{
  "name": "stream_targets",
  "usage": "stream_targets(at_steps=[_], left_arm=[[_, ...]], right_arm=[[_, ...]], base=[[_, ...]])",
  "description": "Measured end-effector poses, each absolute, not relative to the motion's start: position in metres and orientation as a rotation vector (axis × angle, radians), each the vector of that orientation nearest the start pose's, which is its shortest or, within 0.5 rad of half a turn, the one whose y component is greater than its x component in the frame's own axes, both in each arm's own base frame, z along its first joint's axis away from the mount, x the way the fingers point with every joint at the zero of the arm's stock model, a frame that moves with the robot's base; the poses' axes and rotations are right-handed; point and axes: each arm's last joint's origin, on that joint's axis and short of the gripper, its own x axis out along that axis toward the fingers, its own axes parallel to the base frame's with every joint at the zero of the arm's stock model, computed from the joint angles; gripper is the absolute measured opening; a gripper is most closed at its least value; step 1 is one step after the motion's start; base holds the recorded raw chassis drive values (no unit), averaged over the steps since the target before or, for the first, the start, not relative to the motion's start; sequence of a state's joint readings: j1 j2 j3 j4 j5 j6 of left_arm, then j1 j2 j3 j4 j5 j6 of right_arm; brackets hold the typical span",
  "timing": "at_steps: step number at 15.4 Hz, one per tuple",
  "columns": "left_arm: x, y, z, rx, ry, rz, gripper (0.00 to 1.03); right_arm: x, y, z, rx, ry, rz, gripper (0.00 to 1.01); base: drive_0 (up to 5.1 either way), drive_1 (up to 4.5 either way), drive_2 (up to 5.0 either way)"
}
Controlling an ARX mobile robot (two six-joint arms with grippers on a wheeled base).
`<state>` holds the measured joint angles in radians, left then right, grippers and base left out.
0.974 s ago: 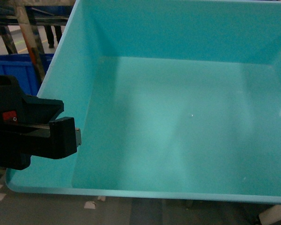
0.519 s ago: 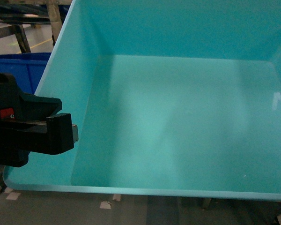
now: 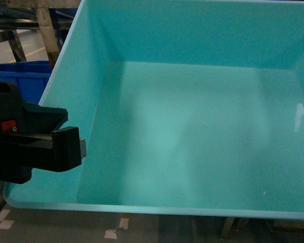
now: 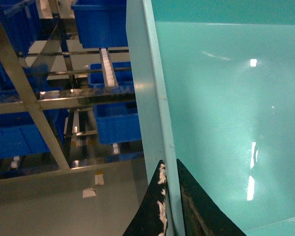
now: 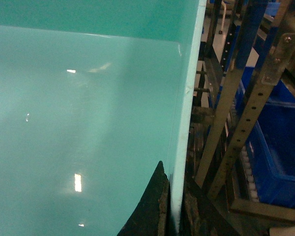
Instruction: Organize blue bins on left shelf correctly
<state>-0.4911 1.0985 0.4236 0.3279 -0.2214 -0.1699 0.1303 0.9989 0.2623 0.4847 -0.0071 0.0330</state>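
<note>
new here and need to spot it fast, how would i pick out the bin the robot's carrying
It fills nearly the whole head view: an open, empty tub held in front of the steel rack. The left gripper and right gripper each pinch a side wall of it. It is light turquoise with smooth walls, while the crates on the rack are dark royal blue.

On my left wrist camera I see my left gripper (image 4: 169, 206) clamped over the rim of the turquoise bin (image 4: 226, 123), one finger (image 4: 155, 209) outside, one inside. Behind it, the steel rack (image 4: 54, 101) holds dark blue crates (image 4: 115, 123) along a roller track (image 4: 108, 66).
</note>
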Motion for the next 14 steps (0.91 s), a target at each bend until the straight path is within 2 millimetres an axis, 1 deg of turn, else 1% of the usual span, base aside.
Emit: stream_targets(at_steps=[8, 11, 13, 14], left_arm=[[0.196, -0.098, 0.2, -0.047, 0.342, -0.239, 0.02], [0.196, -0.098, 0.199, -0.044, 0.351, -0.239, 0.02], [0.198, -0.096, 0.192, -0.037, 0.391, -0.225, 0.02], [0.202, -0.091, 0.183, -0.039, 0.429, -0.221, 0.02]], right_arm=[[0.191, 0.025, 0.182, 0.017, 0.25, 0.132, 0.02], [0.191, 0.026, 0.18, 0.015, 0.265, 0.138, 0.02], [0.196, 0.031, 0.17, 0.012, 0.319, 0.153, 0.02], [0.2, 0.037, 0.161, 0.005, 0.35, 0.162, 0.02]], base=[[0.0, 4.33, -4.3], [0.0, 0.0, 0.0], [0.0, 0.0, 0.0], [0.0, 0.0, 0.0]])
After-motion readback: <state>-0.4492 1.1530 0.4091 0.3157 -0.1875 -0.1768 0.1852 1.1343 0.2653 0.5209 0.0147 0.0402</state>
